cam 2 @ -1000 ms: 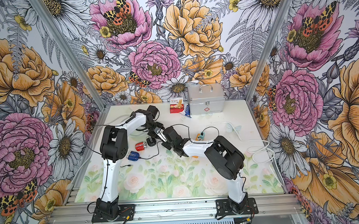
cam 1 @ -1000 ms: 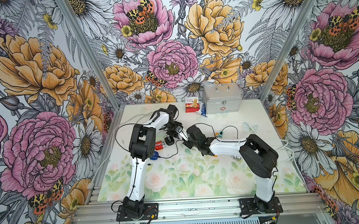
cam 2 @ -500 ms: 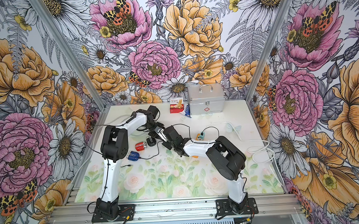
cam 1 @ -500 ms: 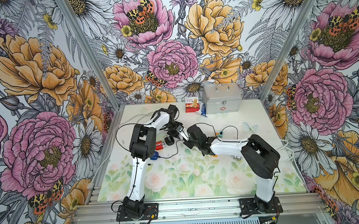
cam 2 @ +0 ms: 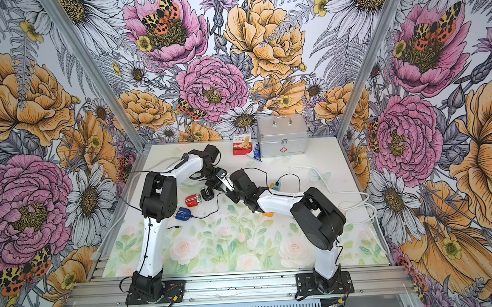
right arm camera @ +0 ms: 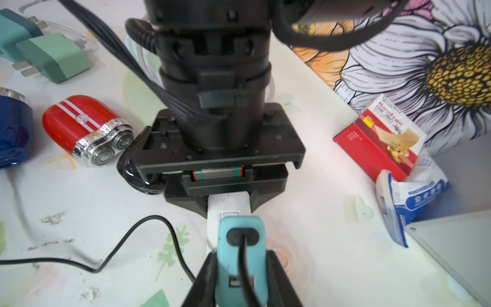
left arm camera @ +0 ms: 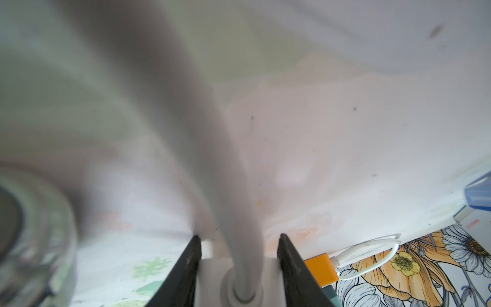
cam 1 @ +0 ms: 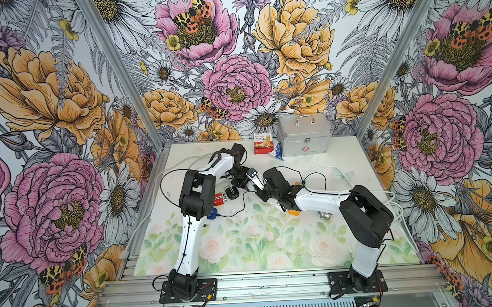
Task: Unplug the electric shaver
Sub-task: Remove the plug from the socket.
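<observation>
**Fig.** Both arms meet mid-table (cam 1: 243, 245). The L gripper (left arm camera: 239, 236) has its fingers part-closed, clamping a white socket block (right arm camera: 228, 203) by its sides. The R gripper (right arm camera: 240, 253) is narrowly closed, pinching a light-blue charger adapter (right arm camera: 225, 255) just pulled free of that block. A thin black cable (right arm camera: 148, 219) leaves the adapter. The blue rounded electric shaver (cam 2: 183, 214) lies on the table by the L arm, w/ a black cable at its end. A red striped shaver (right arm camera: 79, 125) and a black shaver (cam 1: 231, 193) lie near it. At rear, the silver metal case (cam 1: 304, 141) has its lid shut, contents unseen. A red bandage carton (cam 1: 263, 147) & a blue-white pouch (right arm camera: 409, 196) lie just beside the case.
</observation>
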`<state>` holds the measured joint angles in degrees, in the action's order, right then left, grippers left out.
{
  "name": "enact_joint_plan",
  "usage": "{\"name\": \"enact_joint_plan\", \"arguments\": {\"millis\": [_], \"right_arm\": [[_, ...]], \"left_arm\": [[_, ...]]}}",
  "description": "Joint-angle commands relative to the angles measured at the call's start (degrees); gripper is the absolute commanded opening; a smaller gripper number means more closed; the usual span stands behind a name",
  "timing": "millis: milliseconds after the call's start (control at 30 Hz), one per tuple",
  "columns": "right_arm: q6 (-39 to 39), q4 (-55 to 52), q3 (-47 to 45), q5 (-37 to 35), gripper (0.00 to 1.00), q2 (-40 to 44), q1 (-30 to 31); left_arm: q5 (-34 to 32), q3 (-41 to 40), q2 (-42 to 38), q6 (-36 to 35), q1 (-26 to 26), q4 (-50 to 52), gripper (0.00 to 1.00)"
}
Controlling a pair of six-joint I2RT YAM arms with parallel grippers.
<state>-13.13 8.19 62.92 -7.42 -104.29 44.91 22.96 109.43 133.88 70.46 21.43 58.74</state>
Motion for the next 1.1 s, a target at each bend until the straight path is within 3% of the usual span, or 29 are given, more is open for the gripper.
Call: {"name": "enact_joint_plan", "arguments": {"millis": [0, 333, 467, 633, 833, 1067], "right_arm": [[-9.5, 7.3, -0.7, -8.2, 0.10, 1.9, 4.5], [-1.1, 4.5, -1.3, -7.2, 0.09, 4.7, 1.4], [0.1, 1.2, -3.5, -6.6, 0.09, 7.9, 1.0], [2.7, -10.8, -3.2, -1.9, 0.11, 12.1, 1.5], [7.4, -17.5, -7.4, -0.9, 0.12, 16.7, 4.4], [15.5, -24.5, -9.1, 4.9, 0.13, 17.0, 5.7]], "left_arm": [[-1.7, 1.1, 2.8, 0.0, 0.3, -0.5, 0.24], [-1.8, 2.0, 3.6, 0.1, 0.6, -0.6, 0.24], [-1.5, 6.5, 6.1, -0.3, 0.8, -0.6, 0.25], [0.1, 14.8, 11.3, -0.6, 1.7, -0.6, 0.29], [-0.9, 19.1, 13.3, -2.8, 2.6, -0.6, 0.43], [-6.4, 16.8, 8.9, -9.5, 3.0, -0.6, 0.69]]}}
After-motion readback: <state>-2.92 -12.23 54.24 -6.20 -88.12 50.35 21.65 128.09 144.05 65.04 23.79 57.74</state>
